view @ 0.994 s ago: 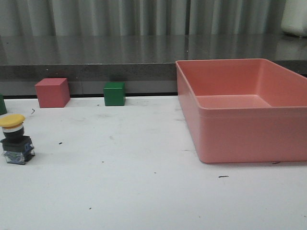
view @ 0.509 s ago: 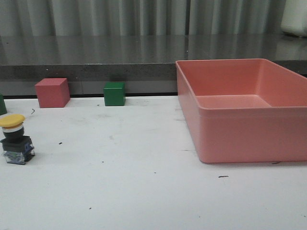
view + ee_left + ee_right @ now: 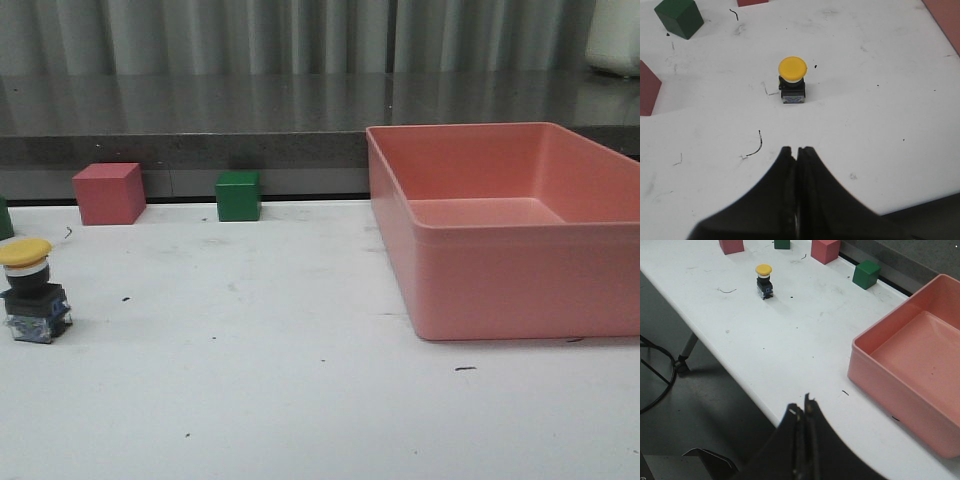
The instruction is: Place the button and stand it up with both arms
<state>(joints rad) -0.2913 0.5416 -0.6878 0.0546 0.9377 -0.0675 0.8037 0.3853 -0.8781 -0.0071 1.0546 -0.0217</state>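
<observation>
Overhead-lit, scuffed white table (image 3: 300, 400) before grey corrugated wall (image 3: 250, 35).

The button (image 3: 30, 290) stands upright on the table (image 3: 300, 400) at its far left edge in the front view, cap uppermost, base resting on the surface. Behind it, along the table's rear edge, one cube (image 3: 109, 193) sits to the left and a second cube (image 3: 239, 196) to its right, well apart from each other and from the button. The bin (image 3: 520, 290) occupies the right side of the table, open side up, well apart from the button. The left gripper (image 3: 797, 152) sits near the button without touching it. The right gripper (image 3: 804, 410) is off the table's near edge, far from the button.
</observation>
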